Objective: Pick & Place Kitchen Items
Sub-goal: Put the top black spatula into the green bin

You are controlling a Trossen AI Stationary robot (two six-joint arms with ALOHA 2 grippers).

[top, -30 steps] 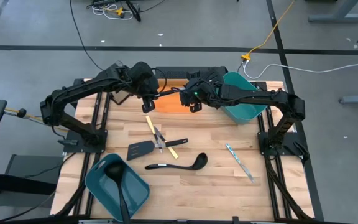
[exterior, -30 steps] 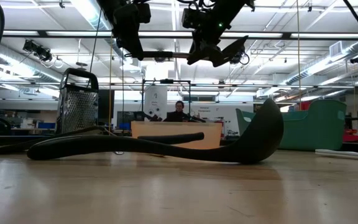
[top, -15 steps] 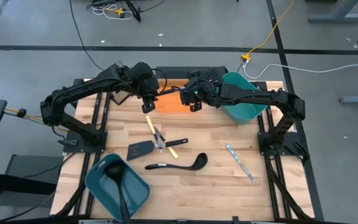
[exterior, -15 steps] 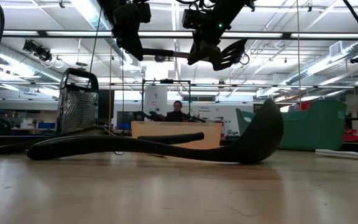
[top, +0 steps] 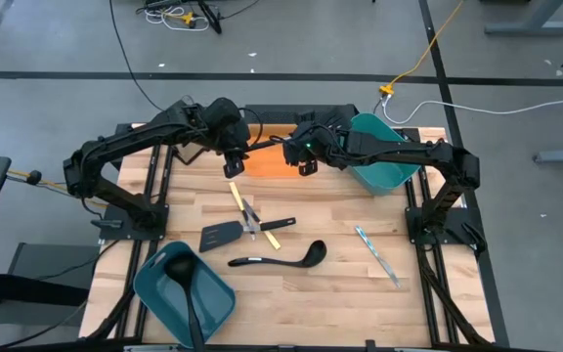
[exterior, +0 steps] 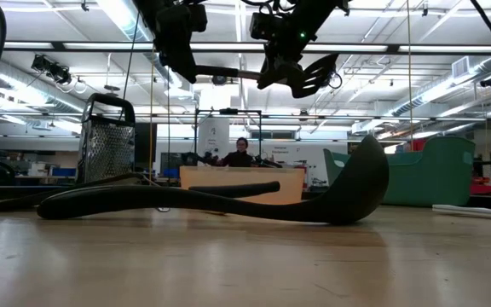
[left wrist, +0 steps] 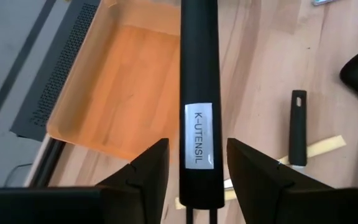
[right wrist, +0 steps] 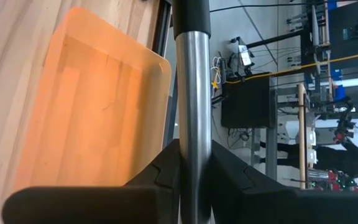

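A spatula with a black handle (left wrist: 201, 74), a silver shaft (right wrist: 191, 81) and a dark head (exterior: 314, 70) hangs level above the flat orange tray (top: 267, 164) at the table's far side. My right gripper (top: 302, 156) is shut on its shaft. My left gripper (top: 231, 161) is open, and its fingers (left wrist: 148, 171) stand on either side of the labelled free end of the handle, with a narrow gap on each side. A black ladle (top: 280, 258), a black slotted spatula (top: 223, 235), yellow-handled pieces (top: 238, 198) and silver cutlery (top: 376, 254) lie flat on the table. My right gripper pinches the spatula's silver shaft (right wrist: 191, 134) between its two fingers (right wrist: 160, 180), just past the black handle. The fingers come from above and lie across the shaft. The spatula hangs level, clear of the orange tray, its handle reaching toward my left gripper.
A teal bin (top: 186, 288) at the near left holds a second black ladle. Another teal bin (top: 387, 161) stands tilted at the far right. A metal grater (exterior: 106, 141) shows at the left in the low view. A person sits in the room behind the table.
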